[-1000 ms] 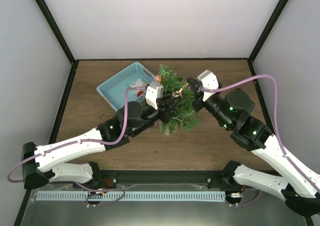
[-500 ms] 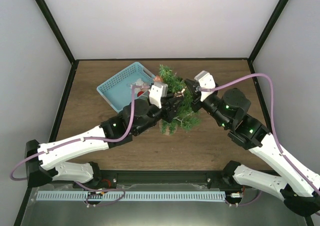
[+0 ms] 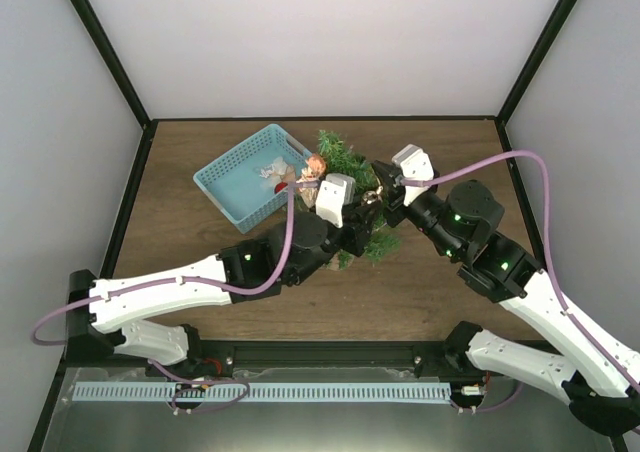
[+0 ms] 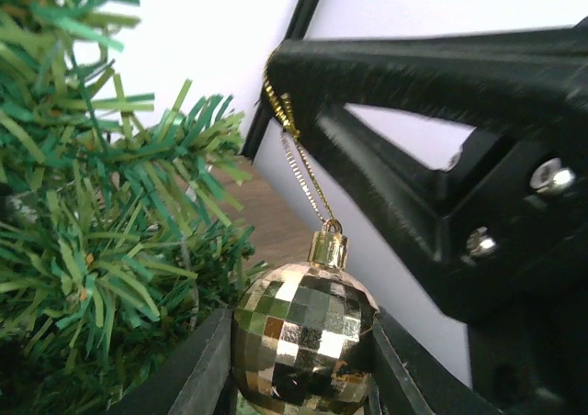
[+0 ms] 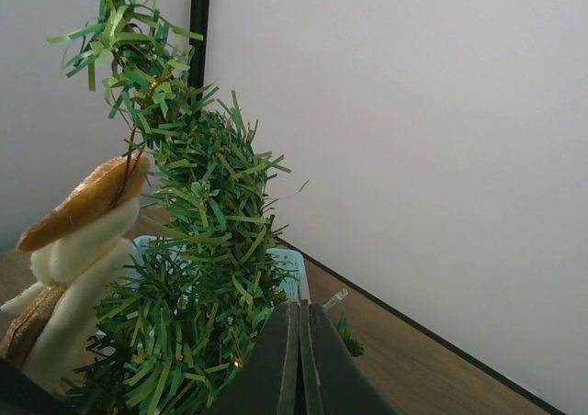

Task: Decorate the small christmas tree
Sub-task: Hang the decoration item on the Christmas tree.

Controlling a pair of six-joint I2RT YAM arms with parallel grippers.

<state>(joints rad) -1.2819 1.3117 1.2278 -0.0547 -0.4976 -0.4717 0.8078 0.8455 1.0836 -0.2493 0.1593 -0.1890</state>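
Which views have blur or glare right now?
Left wrist: gold bauble is sharp but speckled with glints, nearest needles of the small christmas tree are slightly soft, and the wall behind is blown white. Right wrist: tree in focus, right gripper blurred close to the lens, wall flat grey. Top external: even light, faint shadows, no glare.

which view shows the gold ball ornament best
Left wrist: the gold ball fills the lower middle, with its facets, cap and string plain, sitting between the left fingers. Top external shows it only small where the arms meet at the small christmas tree. Right wrist shows the tree but no ball.
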